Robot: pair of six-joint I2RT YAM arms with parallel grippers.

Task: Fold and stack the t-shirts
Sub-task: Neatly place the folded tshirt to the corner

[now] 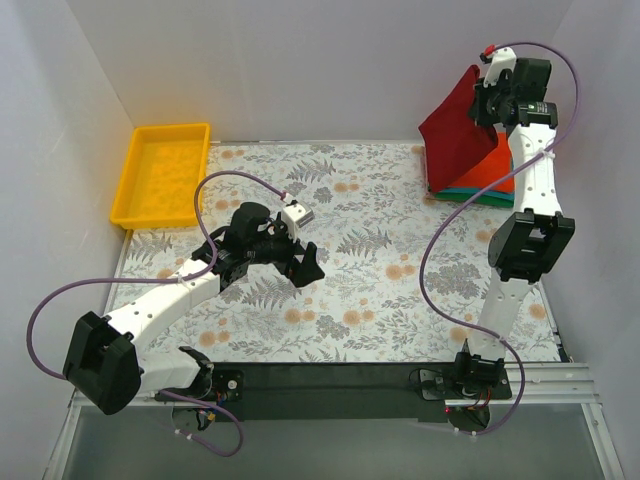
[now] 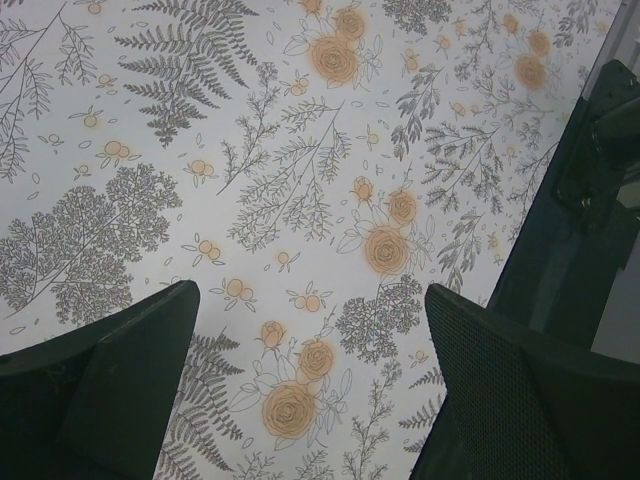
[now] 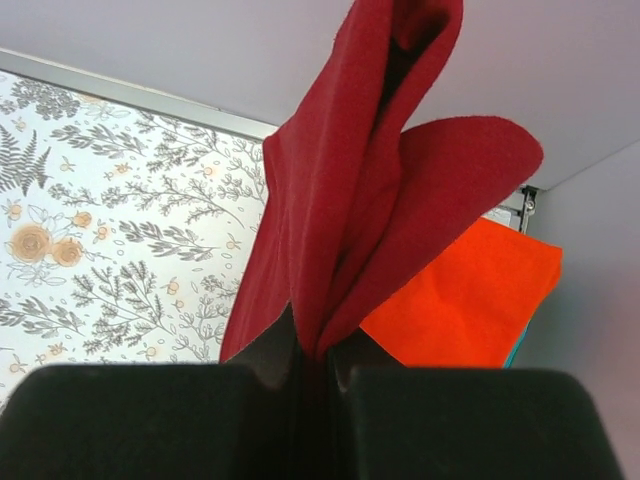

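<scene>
1. Teal shirt (image 1: 466, 196) lay mostly hidden under orange-red shirt (image 1: 496, 180) at 2 o'clock; crimson shirt (image 1: 460, 135) hung above, pinched in right gripper (image 3: 318, 372).
2. Left gripper (image 2: 310, 300) gaped wide over floral cloth (image 1: 380, 250); yellow tray (image 1: 130, 190) sat at 10 o'clock.

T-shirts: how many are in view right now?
3. The dark red shirt hangs from the right claw, far right; orange shirt lies below, atop the teal shirt. More may be hidden.

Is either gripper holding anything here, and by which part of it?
The right gripper is shut on the dark crimson t-shirt, pinching a bunched fold at its raised top end. The left gripper is open, holding nothing.
</scene>
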